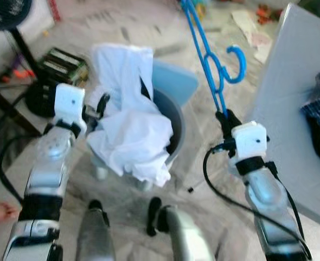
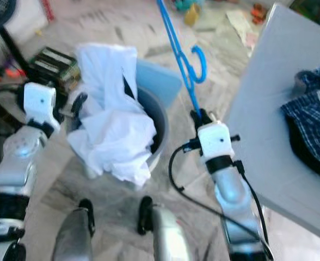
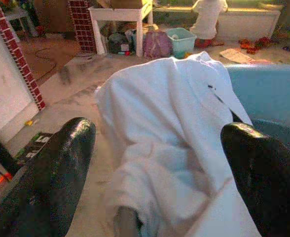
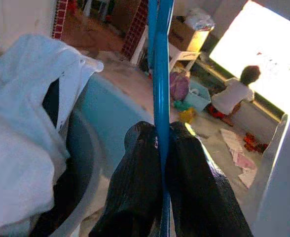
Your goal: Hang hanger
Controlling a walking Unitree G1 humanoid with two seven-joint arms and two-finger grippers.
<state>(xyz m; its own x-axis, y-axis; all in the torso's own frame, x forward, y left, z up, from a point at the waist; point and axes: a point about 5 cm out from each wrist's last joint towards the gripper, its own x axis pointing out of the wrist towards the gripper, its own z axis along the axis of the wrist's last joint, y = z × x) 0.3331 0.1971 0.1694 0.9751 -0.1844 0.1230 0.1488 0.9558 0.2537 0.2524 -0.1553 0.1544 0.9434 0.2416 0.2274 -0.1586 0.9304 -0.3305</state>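
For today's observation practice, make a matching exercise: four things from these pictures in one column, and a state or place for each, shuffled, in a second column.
Things:
1. Blue hanger
2. White cloth
3. Checked shirt
4. Left gripper

States or places:
A. Lying on the white table
B. Open, facing the cloth
C. Clamped in the right gripper
D. Draped over the grey basket

Pairs: 1-C, 2-D, 3-A, 4-B

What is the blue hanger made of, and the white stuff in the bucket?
The blue hanger in the right gripper looks like smooth plastic: thin, evenly coloured, slightly shiny. The white stuff is soft cloth, probably cotton, since it folds and droops over the bucket, which seems to be matte grey plastic.
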